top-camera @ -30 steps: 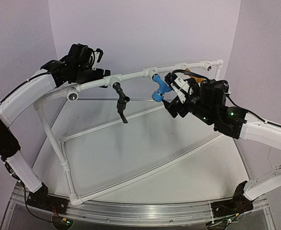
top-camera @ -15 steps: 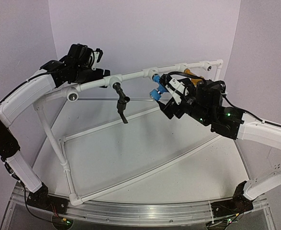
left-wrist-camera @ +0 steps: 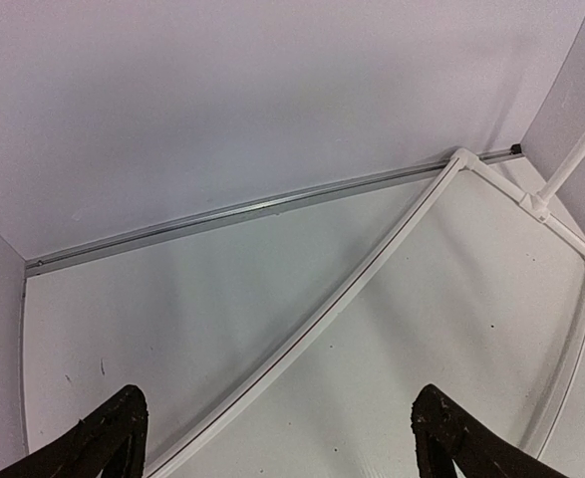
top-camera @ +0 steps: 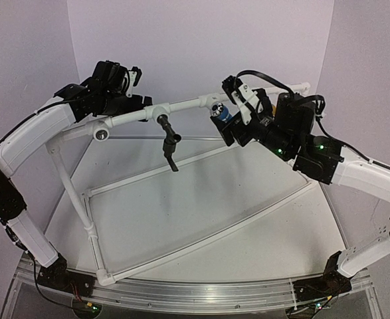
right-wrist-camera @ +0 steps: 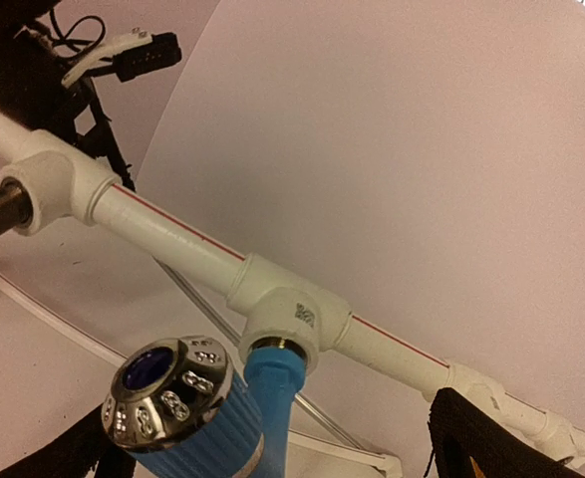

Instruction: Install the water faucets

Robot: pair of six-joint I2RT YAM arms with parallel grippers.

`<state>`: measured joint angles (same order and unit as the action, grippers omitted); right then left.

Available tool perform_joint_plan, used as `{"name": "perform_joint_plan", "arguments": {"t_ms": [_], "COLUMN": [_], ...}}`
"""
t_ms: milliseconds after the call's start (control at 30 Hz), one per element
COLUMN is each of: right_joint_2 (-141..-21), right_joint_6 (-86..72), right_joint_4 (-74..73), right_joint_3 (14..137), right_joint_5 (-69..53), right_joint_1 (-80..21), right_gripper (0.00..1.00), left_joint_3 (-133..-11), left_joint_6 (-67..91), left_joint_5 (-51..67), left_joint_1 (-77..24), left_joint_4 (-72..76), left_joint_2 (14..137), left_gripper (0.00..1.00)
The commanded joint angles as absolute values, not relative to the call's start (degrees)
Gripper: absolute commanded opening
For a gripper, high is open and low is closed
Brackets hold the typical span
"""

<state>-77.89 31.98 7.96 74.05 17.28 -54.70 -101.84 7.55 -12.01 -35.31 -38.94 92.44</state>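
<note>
Risen since the earlier frames: the right arm, lifted from below the upper rail to rail level. With it came the bright blue plastic tap [top-camera: 219,111], which had hung with its knob downward and now showed its chromed knob cap facing up and forward.

Item 1. Blue tap. Its stem sat in a white tee socket [right-wrist-camera: 284,329] of the white plastic pipe frame [top-camera: 181,104], about midway along the top rail. It lay between the two dark fingers [right-wrist-camera: 466,438] of the right pincer [top-camera: 229,123], one finger on each side of the ribbed knob in the right wrist view. The right-hand finger stood apart from the stem. Any contact lay below the picture edge, so whether the pincer was clenched or released could not be told.

Item 2. Black plastic tap [top-camera: 169,141]. It hung down from the next socket to the left on the same rail, well apart from both pincers.

Item 3. Left pincer [top-camera: 129,101]. It was at the rail's left end, released, with its fingers spread wide above the pale bench [left-wrist-camera: 222,299].
</note>
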Motion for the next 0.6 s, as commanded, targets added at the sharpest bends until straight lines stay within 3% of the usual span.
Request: {"name": "perform_joint_plan", "arguments": {"t_ms": [0, 567], "right_joint_2": [-78.26, -75.13], "right_joint_6": [27.77, 26.28], "right_joint_4": [10.68, 3.34], "right_joint_3": [78.25, 78.86], "right_joint_5": [20.85, 23.97], "right_joint_1": [-54.8, -49.25], "right_gripper": [0.98, 0.98], "left_joint_3": [-103.11, -105.66], "left_joint_6": [7.83, 7.02], "left_joint_5": [-10.33, -10.1], "left_joint_1": [-35.97, -35.97], "left_joint_4": [-37.74, -38.11], "left_joint_2": [90.08, 92.48], "left_gripper": [0.91, 0.91]}}
